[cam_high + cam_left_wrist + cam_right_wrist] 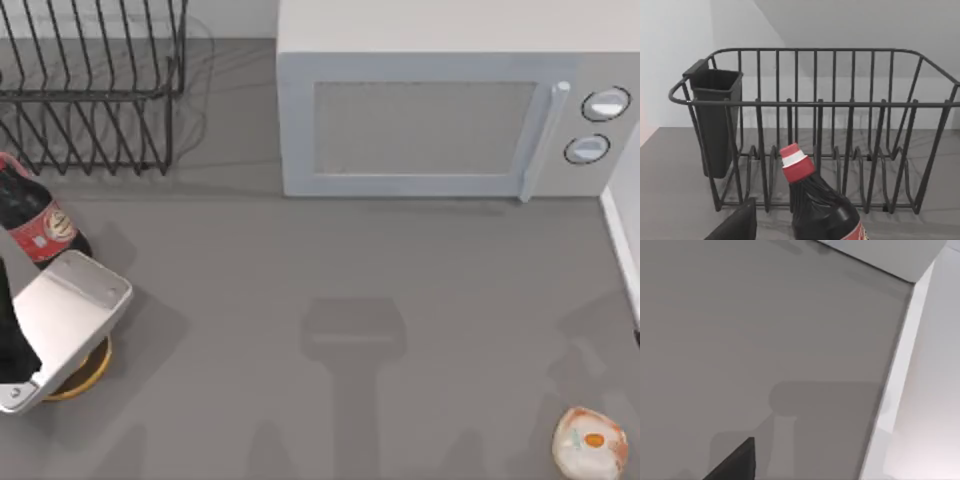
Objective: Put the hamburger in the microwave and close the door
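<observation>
The hamburger (590, 443), a small pale bun with an orange patch, lies on the grey table near the front right corner, with nothing touching it. The microwave (450, 100) stands at the back, right of centre. Its door (425, 128), with the mesh window, is shut, and the pale bar handle (545, 140) sits beside two round knobs (597, 125). My left arm (62, 322) is parked at the table's left edge, far from both. The left gripper (737, 224) faces a wire rack. The right gripper (735, 462) hangs over bare table near the right edge.
A black wire rack (90, 90) fills the back left corner. A dark bottle (35, 215) with a red cap (796, 162) lies in front of it. A flat yellow-orange disc (90, 375) lies under my left arm. A white border (622, 240) bounds the table's right side.
</observation>
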